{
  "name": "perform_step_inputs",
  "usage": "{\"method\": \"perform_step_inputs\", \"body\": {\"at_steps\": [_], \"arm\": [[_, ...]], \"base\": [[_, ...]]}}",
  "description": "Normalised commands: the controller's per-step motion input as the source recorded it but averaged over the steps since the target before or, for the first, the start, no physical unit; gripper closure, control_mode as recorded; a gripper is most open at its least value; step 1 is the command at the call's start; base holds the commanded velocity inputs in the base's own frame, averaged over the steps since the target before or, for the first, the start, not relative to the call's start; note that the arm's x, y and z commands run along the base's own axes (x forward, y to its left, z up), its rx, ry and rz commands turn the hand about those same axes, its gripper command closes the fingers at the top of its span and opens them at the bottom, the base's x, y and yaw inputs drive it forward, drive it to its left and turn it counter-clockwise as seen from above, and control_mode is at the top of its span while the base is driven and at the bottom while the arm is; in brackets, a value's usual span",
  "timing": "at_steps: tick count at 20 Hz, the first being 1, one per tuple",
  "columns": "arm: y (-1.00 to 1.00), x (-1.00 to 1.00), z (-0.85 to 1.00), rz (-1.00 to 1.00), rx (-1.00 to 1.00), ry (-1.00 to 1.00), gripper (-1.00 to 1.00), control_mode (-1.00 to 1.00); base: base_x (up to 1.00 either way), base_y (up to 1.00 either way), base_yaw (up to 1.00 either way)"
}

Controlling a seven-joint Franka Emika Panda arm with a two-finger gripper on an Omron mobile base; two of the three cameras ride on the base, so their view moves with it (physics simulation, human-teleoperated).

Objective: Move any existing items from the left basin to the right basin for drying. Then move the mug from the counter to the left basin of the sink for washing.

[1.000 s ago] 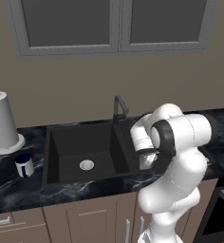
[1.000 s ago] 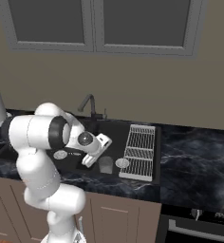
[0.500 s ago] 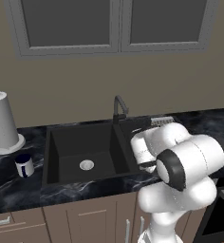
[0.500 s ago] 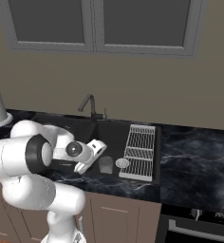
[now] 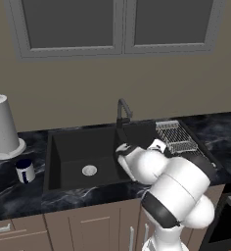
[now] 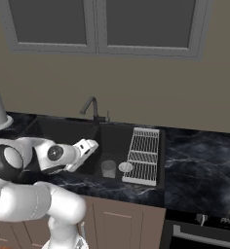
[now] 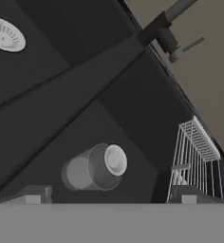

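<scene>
Overall, we find the black marble-look worktop (image 5: 19, 196) running over brown cabinets, with the matte black double sink (image 5: 51, 162) set into it. We note the wider left basin (image 5: 71, 154) bare apart from its round silver drain (image 5: 89, 170). The narrower right basin (image 6: 118, 141) lies beyond the divider, where the dark curved faucet (image 6: 90, 104) stands. A white wire drying rack (image 6: 143, 155) rests across the far side of the right basin.

We record the white arm bent low over the front edge of the sink, its hand reaching out above the right basin. The gripper (image 6: 90, 144) shows in the right base view as a white hand hovering above and to one side of the grey cup. In the hand view only the two finger tips (image 7: 32, 199) appear at the bottom edge, set well apart with nothing between them, so we judge the gripper to be open and empty.

A white paper towel roll (image 5: 2, 125) stands upright on the worktop beside the left basin.

We observe the plain grey cup (image 6: 108, 168) standing upright on the floor of the right basin, just beside that basin's silver drain (image 6: 125, 167). From the hand view we look down into its open mouth, and it sits apart from both finger tips.

The white mug with navy band (image 5: 25, 170) stands upright on the worktop, near the paper towel roll and just beside the outer rim of the left basin.
</scene>
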Motion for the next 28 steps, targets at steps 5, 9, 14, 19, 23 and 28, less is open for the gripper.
{"method": "perform_step_inputs", "body": {"at_steps": [5, 9, 14, 19, 23, 28], "arm": [[0.0, 0.0, 1.0, 0.0, 0.14, 0.21, -1.0, -1.0], [0.0, 0.0, 1.0, 0.0, 0.2, 0.23, -1.0, -1.0], [0.0, 0.0, 1.0, 0.0, 0.24, 0.25, -1.0, -1.0], [0.0, -0.06, 1.0, 0.0, 0.28, 0.31, -1.0, -1.0], [0.0, -0.33, 1.0, 0.0, 0.37, 0.43, -1.0, -1.0], [0.14, -0.31, 0.87, 0.0, 0.29, 0.5, -1.0, -1.0]], "base": [[0.0, 0.0, 0.0], [0.0, 0.0, 0.0], [0.0, 0.0, 0.0], [0.0, 0.0, 0.0], [0.0, 0.0, 0.0], [0.0, 0.0, 0.0]]}}
